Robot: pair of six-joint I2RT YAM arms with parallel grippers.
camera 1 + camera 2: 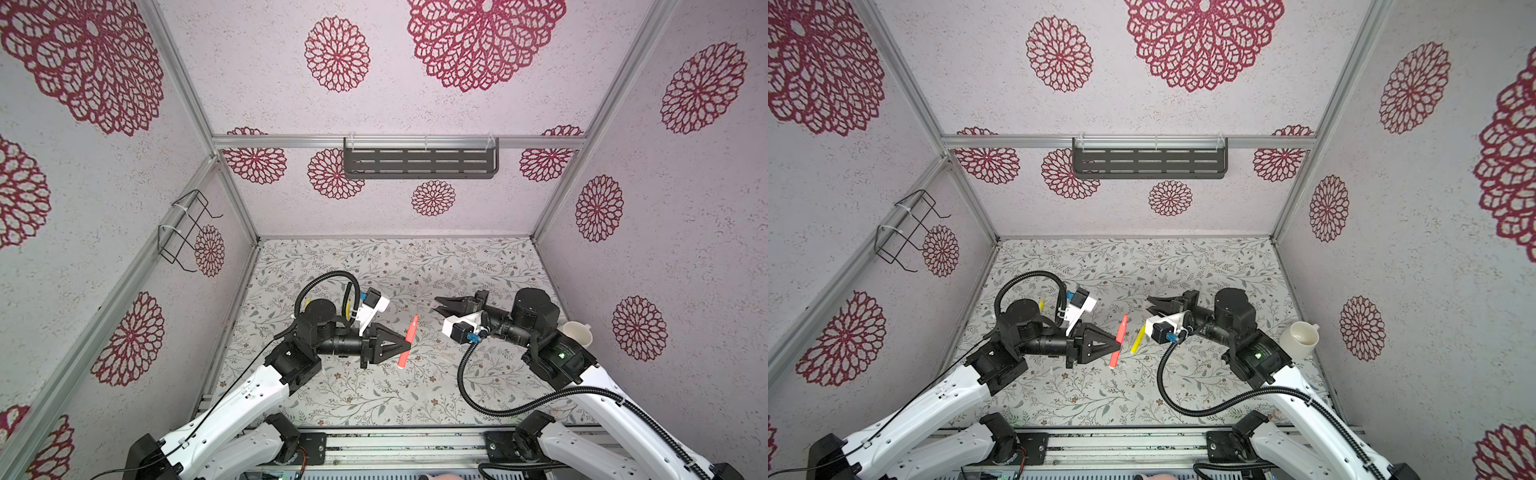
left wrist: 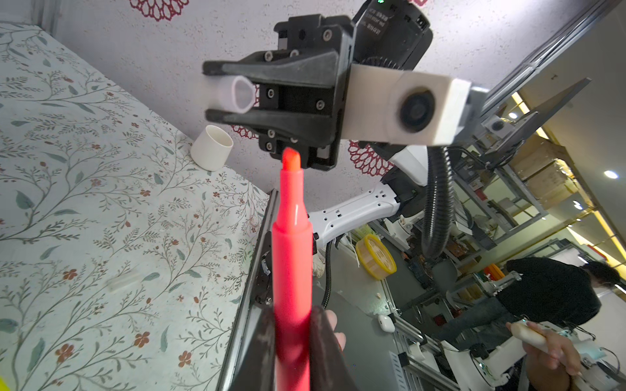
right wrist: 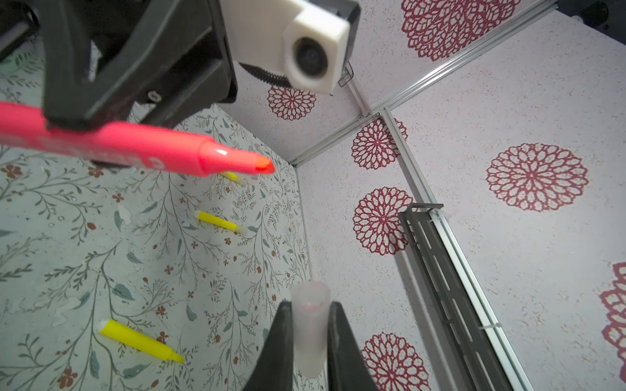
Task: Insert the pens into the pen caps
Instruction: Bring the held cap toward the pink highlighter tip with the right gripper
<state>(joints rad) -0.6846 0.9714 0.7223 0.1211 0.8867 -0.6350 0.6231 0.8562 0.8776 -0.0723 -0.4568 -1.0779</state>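
Pen (image 1: 412, 328), red-pink, is clamped mid-barrel in the left end effector (image 1: 407, 342). The right end effector (image 1: 436, 304) clamps a clear pen cap (image 3: 310, 304), apart from the pen tip.

One pink pen (image 3: 135, 149), three yellow pens (image 3: 140, 340) (image 3: 216, 221) (image 3: 231, 176), two clear caps (image 3: 310, 325) (image 2: 122, 279) made out, one white cup (image 1: 1291, 345), one grey slotted shelf (image 1: 419, 164), one black wire rack (image 1: 187, 232), two robot arms (image 1: 232, 407) (image 1: 598, 395).

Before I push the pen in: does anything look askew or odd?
Yes. The pink pen in the left gripper sits crosswise to the cap in the right gripper. Its tip is off to the side of the cap's mouth, not facing it. Nothing looks spilled or broken.
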